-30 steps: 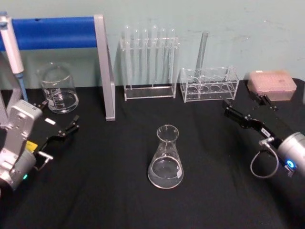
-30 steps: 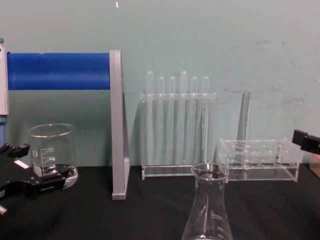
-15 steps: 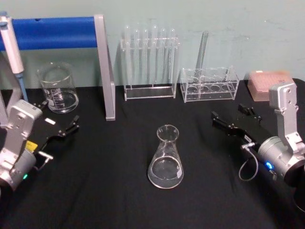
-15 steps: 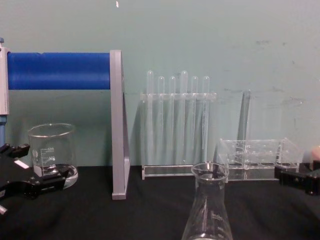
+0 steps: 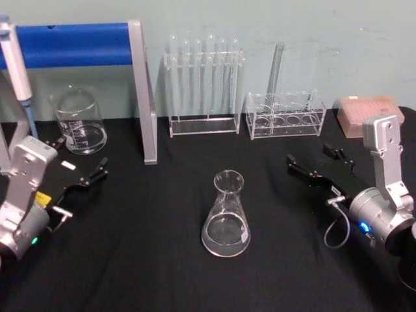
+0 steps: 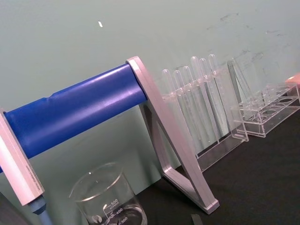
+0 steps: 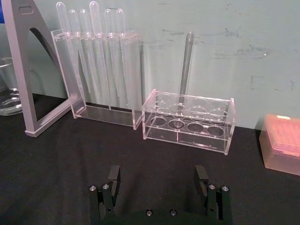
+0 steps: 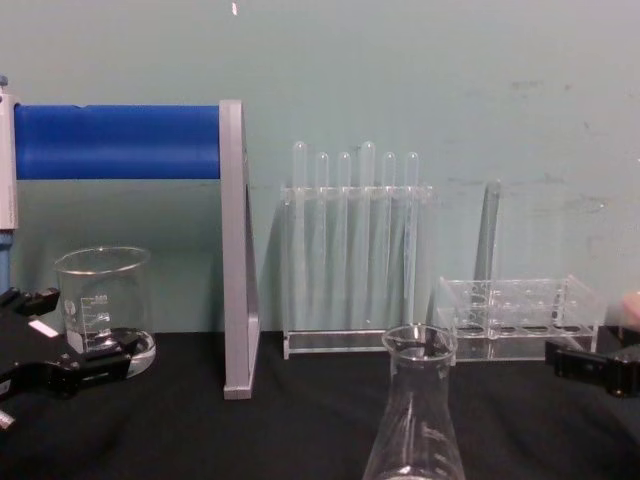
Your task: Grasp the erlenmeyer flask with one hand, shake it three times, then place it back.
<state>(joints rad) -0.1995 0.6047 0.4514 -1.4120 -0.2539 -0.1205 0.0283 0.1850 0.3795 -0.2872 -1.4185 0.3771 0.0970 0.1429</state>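
Erlenmeyer flask (image 5: 226,216) upright on the black counter (image 5: 156,260), centre, near side, nothing touching it. Right tool (image 5: 316,164) sits to the flask's right and slightly farther back, well apart, fingers spread wide with nothing between them; right wrist view shows both fingers (image 7: 114,178) apart over bare counter, facing the low tube rack (image 7: 187,122). Left tool (image 5: 81,169) is at the far left edge, beside the beaker (image 5: 79,121), jaws open and empty. Tall test tube rack (image 5: 203,88) stands behind the flask against the wall.
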